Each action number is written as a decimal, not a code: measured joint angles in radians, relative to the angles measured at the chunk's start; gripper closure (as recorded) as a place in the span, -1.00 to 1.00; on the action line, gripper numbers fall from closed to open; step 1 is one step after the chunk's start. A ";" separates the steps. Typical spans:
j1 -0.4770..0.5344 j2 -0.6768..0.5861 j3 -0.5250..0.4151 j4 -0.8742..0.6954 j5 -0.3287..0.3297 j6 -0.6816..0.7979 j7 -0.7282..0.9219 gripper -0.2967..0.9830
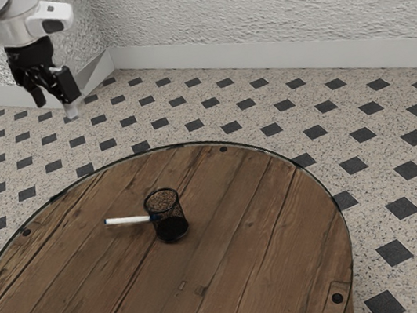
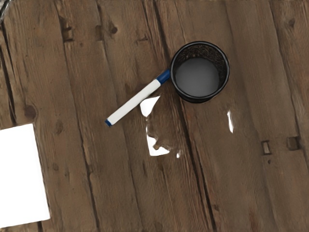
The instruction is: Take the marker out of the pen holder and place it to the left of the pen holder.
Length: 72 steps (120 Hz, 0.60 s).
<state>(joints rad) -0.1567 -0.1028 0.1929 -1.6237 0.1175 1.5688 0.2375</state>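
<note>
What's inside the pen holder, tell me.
The pen holder looks empty: its bare gray bottom and part of its mesh wall show. The rest of the wall is hidden behind the rim. The marker lies outside.

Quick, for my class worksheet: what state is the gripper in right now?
Gripper: open, holding nothing; the marker lies beside the pen holder.

White arm (image 1: 16,30), black claw (image 1: 55,106)
</note>
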 joint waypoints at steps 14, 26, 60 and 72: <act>0.008 -0.040 -0.003 -0.005 0.001 -0.008 0.003 -0.53; 0.005 -0.061 -0.007 -0.009 0.002 -0.021 0.005 -0.54; 0.007 -0.064 -0.007 -0.013 0.007 -0.040 0.007 -0.54; 0.007 -0.064 -0.007 -0.013 0.009 -0.043 0.008 -0.54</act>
<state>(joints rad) -0.1501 -0.1668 0.1856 -1.6372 0.1263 1.5259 0.2452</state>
